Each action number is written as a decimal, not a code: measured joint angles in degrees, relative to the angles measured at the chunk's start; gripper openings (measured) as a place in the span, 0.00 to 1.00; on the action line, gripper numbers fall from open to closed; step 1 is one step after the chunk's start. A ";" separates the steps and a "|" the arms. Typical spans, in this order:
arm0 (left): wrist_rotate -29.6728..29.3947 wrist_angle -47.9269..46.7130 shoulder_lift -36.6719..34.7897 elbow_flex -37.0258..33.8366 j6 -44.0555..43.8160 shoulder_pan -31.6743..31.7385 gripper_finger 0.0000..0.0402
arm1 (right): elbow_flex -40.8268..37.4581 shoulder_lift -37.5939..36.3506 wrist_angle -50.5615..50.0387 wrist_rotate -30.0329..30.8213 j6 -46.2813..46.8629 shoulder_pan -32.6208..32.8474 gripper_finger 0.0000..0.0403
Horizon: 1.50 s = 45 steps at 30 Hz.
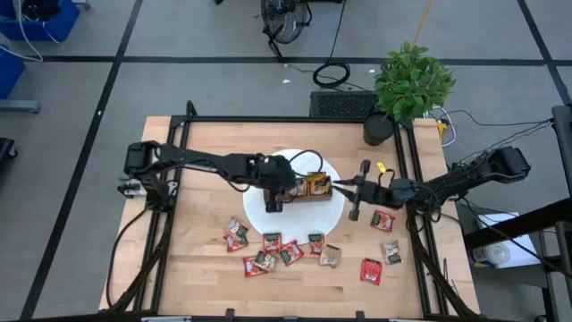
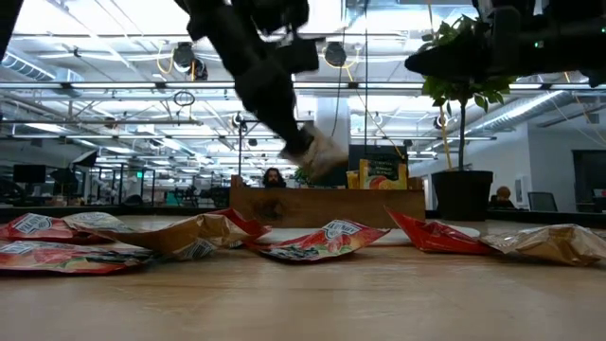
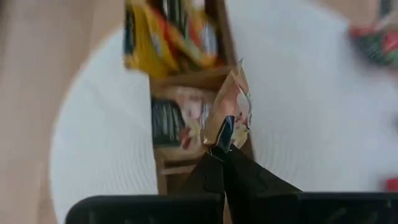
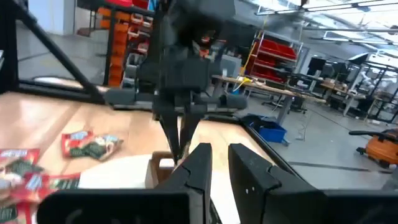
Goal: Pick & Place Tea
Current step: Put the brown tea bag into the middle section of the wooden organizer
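My left gripper (image 1: 279,192) hangs over the brown wooden tray (image 1: 302,199) on the white plate (image 1: 259,217), shut on a tan tea sachet (image 3: 231,102). The tray's compartments hold yellow sachets (image 3: 163,34) and other sachets (image 3: 177,118). My right gripper (image 1: 336,187) hovers level at the tray's right end. Its fingers (image 4: 200,167) stand a narrow gap apart with nothing between them. Several red and tan sachets (image 1: 268,248) lie flat on the table in front of the plate. My left gripper pinches the tan sachet between its two fingertips at one end (image 3: 221,135). The fingers slant down from the table's left. The sachet sticks out past the fingertips, lifted clear above the tray (image 2: 327,204).
More sachets (image 1: 382,221) lie on the table's right part, in front of my right arm. A potted plant (image 1: 409,85) stands at the far right corner. Black frame rails (image 1: 416,179) run along the table's sides. Bare wood shows to the left of the plate.
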 joint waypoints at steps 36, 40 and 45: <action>1.82 -19.73 11.94 17.86 3.26 2.78 0.00 | -0.52 -2.38 -1.12 -0.09 -0.26 0.00 0.08; 2.87 -20.06 11.94 17.84 2.74 2.80 0.01 | -0.52 -2.38 -1.12 -0.09 -0.28 0.00 0.08; 2.33 -19.42 11.94 17.58 1.68 3.27 0.01 | -0.52 -2.38 -1.09 -0.09 -0.28 0.00 0.07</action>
